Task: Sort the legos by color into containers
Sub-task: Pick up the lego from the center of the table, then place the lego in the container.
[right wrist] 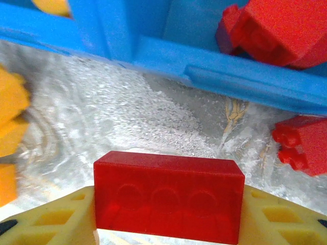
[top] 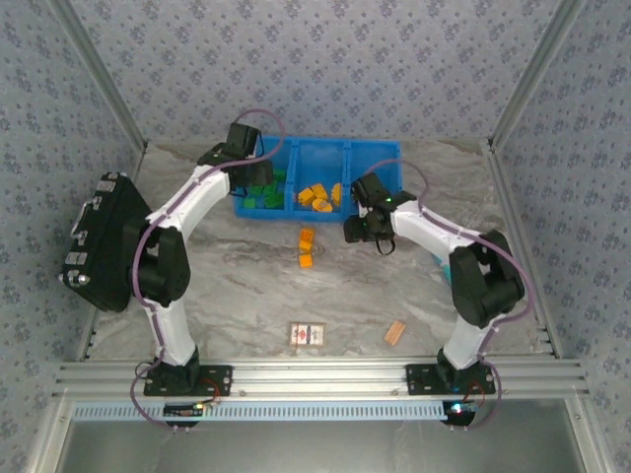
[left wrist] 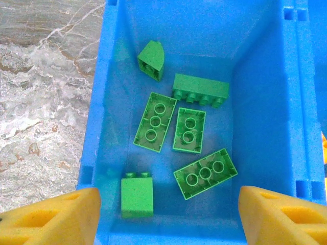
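The right gripper [right wrist: 166, 227] held a red brick [right wrist: 166, 196] tight between its two yellow fingers, down near the table and close to the blue bins [right wrist: 230, 76]. The brick was long and shiny, with its smooth side showing. This looked like the carrying step. Next, the brick should go up over the blue wall and drop beside the other red bricks [right wrist: 271, 30]. The left gripper [left wrist: 166, 219] hung wide apart over six green bricks [left wrist: 189, 130] in the left bin [left wrist: 265, 102].
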Available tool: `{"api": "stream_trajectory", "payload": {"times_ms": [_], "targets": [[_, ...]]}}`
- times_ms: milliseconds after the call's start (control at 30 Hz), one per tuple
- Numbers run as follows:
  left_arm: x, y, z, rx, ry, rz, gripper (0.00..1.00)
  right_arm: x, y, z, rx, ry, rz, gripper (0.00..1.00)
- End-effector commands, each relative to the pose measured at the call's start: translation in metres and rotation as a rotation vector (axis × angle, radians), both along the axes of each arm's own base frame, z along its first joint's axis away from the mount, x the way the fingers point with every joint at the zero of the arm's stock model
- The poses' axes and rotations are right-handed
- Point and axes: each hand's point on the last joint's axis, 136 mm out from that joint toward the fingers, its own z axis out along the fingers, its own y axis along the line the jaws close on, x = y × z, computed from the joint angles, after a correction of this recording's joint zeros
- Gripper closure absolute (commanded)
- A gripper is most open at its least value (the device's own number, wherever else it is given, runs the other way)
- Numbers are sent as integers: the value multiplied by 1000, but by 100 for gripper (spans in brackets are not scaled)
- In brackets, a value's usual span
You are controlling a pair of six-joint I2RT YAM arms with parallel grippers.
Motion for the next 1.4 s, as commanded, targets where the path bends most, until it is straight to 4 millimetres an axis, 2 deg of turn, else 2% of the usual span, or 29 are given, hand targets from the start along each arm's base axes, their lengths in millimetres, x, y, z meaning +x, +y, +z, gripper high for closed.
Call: {"api": "stream_trajectory", "payload": {"times_ms": [0,167,267,500,600,700,833,1000,1167,1367], "targets": [[-7,-3,25,-44,-48,-16,29,4,-4,33,33,-39,17,46],[-20,-6,34,-88,-63,-38,28,35,-16,46,13,-82,3,46],[-38,-9,42,-112,-54,-88,28,53,-17,49,2,-98,5,46],[-104,3,48,-127,-14,-147,27,93,-20,34,-34,-96,-2,46],[-129,16,51,-94,2,-154,28,107,-22,24,-58,-91,-8,46],[-157,29,50,-55,54,-160,28,115,-23,16,-69,-76,-11,46],[-186,44,60,1,76,-178,27,119,-20,15,-74,-75,-10,39],[-203,53,62,24,81,-178,26,121,-20,21,-74,-92,-16,31],[-201,46,57,-15,81,-181,26,115,-21,33,-74,-111,-9,26],[-197,41,55,-43,70,-189,26,106,-24,49,-72,-134,1,25]]}}
